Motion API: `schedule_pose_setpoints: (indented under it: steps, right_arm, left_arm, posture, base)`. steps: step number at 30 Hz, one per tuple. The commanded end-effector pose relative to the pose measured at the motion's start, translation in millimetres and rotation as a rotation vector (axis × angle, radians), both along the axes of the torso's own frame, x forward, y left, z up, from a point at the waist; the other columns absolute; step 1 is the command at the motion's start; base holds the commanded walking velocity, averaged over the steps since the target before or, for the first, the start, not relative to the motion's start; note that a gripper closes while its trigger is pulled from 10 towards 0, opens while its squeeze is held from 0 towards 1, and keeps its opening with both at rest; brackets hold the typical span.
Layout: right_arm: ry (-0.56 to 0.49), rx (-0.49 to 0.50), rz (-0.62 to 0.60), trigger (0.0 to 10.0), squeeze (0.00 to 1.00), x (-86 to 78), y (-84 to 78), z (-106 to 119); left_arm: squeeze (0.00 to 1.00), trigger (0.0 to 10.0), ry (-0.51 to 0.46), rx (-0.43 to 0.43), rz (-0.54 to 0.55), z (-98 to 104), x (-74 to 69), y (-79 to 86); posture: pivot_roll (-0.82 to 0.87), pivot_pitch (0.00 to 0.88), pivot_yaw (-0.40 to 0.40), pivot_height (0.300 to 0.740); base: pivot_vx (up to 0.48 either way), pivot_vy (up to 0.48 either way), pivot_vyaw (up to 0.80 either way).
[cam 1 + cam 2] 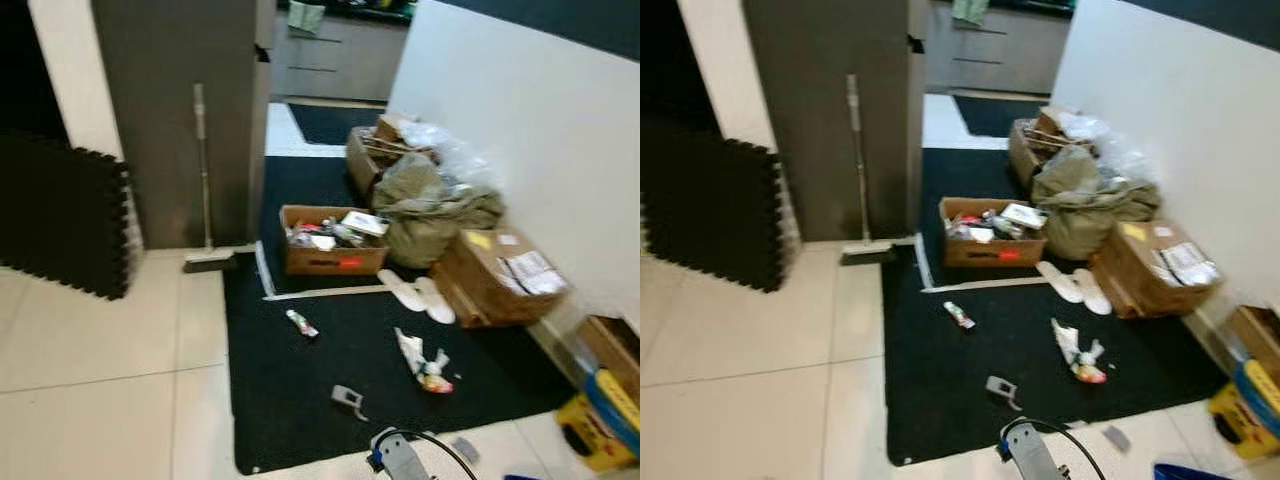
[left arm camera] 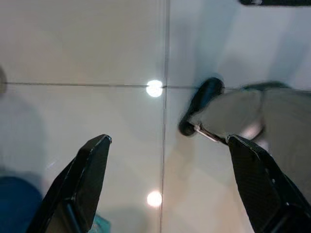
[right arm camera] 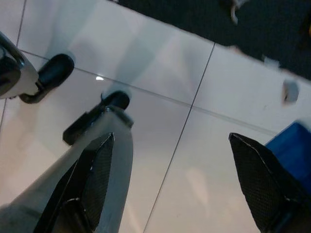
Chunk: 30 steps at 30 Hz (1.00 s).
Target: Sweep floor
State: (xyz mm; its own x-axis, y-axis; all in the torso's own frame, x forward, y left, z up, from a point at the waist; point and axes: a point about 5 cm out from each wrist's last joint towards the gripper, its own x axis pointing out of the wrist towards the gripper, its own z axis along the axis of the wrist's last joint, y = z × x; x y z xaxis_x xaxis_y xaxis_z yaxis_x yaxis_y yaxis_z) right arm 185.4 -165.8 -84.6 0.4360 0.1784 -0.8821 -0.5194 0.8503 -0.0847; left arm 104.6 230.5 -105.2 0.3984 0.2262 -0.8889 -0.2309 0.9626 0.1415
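Against the dark grey cabinet (image 1: 180, 110) at the far edge of the tiled floor (image 1: 100, 380) stands the broom (image 1: 204, 180), upright, its head (image 1: 209, 261) resting on the tiles just beside the far left corner of the black mat (image 1: 330, 350). To its left a stack of black foam puzzle tiles (image 1: 65, 215) leans against the wall.

On the mat lies scattered litter: a small tube (image 1: 302, 324) near the middle, a crumpled wrapper (image 1: 424, 366) towards the right, and a small grey piece (image 1: 347, 398) close to the near edge. A pair of white slippers (image 1: 421, 296) lies side by side further back. An open cardboard box (image 1: 331, 241) full of odds and ends sits at the mat's far side, with an olive-green bag (image 1: 432, 212) slumped to its right, a second cardboard box (image 1: 500, 275) against the white wall (image 1: 520, 130), and a third box (image 1: 375, 155) with clear plastic bags behind. A yellow and blue object (image 1: 605, 420) stands at the right edge of the floor; what it is cannot be told. The whole scene is slightly blurred.

The left gripper (image 2: 170, 189) hangs over pale tiles, its jaws wide apart and holding nothing. The right gripper (image 3: 170, 189) likewise hangs above the tiles near the mat's near edge, jaws spread wide and empty, with a blue object (image 3: 291, 141) beside it on the floor.
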Motion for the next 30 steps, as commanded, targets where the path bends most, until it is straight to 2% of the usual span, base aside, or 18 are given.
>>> schedule_pose_setpoints:
  steps: [1, 4, 12, 30]
  right_arm:
    - [0.014, -0.027, 0.010, 10.0, 0.00, -5.5, -5.3, -2.3]
    - [0.016, -0.028, 0.016, 10.0, 0.00, -6.1, -4.8, -2.6]
    - [0.019, -0.029, 0.052, 10.0, 0.00, -7.5, -2.4, -3.3]
    - [0.005, -0.029, 0.060, 10.0, 0.00, -4.6, -1.0, -2.0]
  left_arm:
    - [0.00, 10.0, -0.007, -0.015, -0.019, -0.5, 1.9, -4.9]
    - [0.00, 10.0, -0.008, -0.017, -0.021, -0.4, 2.0, -4.9]
    - [0.00, 10.0, 0.003, -0.026, -0.021, -1.7, -1.9, -5.8]
    - [0.00, 10.0, 0.012, -0.029, -0.037, -1.9, -4.0, -4.2]
  posture:
    - [0.14, 0.000, -0.169, 0.740]
    - [0.14, 0.000, -0.169, 0.740]
    - [0.15, 0.000, -0.175, 0.740]
    - [0.16, 0.000, -0.176, 0.740]
  base:
    - [0.000, 0.000, 0.00]
    - [0.000, 0.000, 0.00]
    - [0.096, 0.000, 0.79]
    - [0.303, 0.000, 0.00]
